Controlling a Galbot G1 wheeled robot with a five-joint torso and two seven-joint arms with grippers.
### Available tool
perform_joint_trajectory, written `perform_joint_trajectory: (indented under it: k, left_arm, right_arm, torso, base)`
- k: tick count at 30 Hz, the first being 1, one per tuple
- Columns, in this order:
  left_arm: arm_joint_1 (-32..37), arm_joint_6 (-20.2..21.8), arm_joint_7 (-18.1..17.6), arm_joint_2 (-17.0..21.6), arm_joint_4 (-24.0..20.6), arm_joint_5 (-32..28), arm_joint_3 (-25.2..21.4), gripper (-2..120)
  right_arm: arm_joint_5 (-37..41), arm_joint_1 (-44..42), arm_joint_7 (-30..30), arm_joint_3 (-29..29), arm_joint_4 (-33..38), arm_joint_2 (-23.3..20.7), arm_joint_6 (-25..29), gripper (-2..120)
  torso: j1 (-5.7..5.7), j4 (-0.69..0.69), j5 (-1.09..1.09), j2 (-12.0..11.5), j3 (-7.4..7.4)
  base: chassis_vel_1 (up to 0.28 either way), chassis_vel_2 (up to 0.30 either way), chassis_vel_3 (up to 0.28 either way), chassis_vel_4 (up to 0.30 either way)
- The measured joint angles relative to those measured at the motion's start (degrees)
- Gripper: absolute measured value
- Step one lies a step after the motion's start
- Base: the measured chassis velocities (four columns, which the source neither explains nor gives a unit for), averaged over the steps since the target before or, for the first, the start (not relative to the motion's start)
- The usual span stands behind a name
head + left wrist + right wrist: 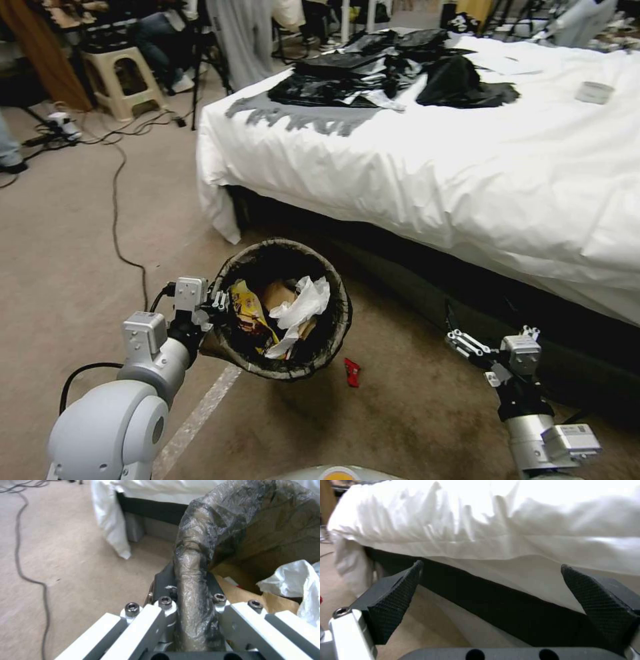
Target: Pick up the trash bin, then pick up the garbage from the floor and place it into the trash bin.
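A: Left claw?
B: Clamped on the trash bin rim; bin held tilted above the floor beside the bed.
A: Right claw?
B: Pads spread apart, nothing gripped. One red wrapper noted on the floor.

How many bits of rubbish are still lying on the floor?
1: a small red wrapper lies on the carpet just beside the trash bin, towards the bed. More may be hidden behind the bin or under the bed.

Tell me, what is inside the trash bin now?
Inside the trash bin, held at its rim by the left gripper: a yellow snack bag, white crumpled tissue, brown paper. Anything beneath them is covered.
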Motion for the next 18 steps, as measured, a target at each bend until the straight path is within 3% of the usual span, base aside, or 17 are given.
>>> perform_joint_trajectory:
  k: [18]
  left_arm:
    - [0.2,0.0,-0.1,-0.3,-0.4,0.7,0.6,3]
  right_arm:
    - [0.4,0.3,-2.1,1.1,-2.1,0.5,-0.4,100]
  torso:
    - [0.00,0.01,0.00,0.0,0.00]
  base:
    - [0.127,0.120,0.121,0.121]
